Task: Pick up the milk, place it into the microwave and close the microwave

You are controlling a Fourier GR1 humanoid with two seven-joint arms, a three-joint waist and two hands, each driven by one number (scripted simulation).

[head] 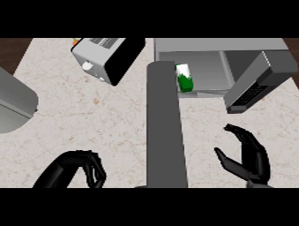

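The milk (185, 79), a white and green carton, lies at the front left of the microwave's (210, 45) open cavity, its left side hidden behind a long grey bar (165, 128). The bar is the microwave's door (259, 84), swung open toward the front. My right hand (248, 156) is open low on the counter at the right, fingers pointing up, to the right of the door and apart from the carton. At the lower left, my left hand (76, 170) has its fingers curled and holds nothing.
The grey bar runs from the lower edge up the middle to the microwave's opening. A silver and black toaster (106, 57) stands at the back left. A large grey rounded object (2, 101) fills the left edge. The counter (93, 123) is pale speckled stone.
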